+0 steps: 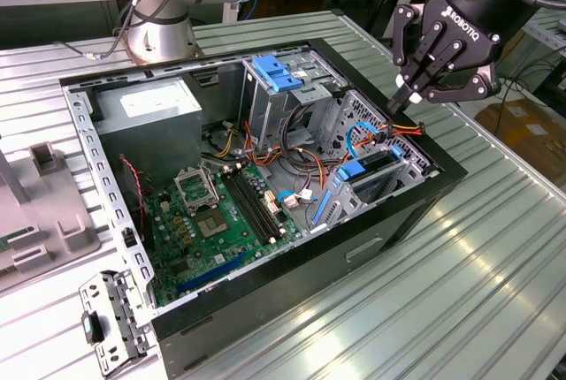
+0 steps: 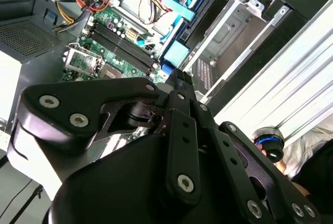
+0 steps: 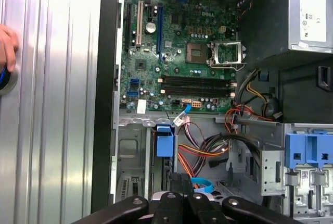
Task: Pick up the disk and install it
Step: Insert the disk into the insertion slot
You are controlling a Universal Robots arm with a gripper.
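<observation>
The disk sits dark and flat inside the low drive cage at the corner of the open computer case on the exterior view's right, its blue side rail showing. The same blue rail end appears in both wrist views. My black gripper hangs just above and behind that cage, apart from the disk. Its fingers are pressed together with nothing between them; the closed fingertips point down toward the cage.
A grey power-supply box fills the case's far corner. A tall metal cage with a blue latch stands beside it. The motherboard and loose orange and blue cables lie between. A person's hand rests on the ribbed table.
</observation>
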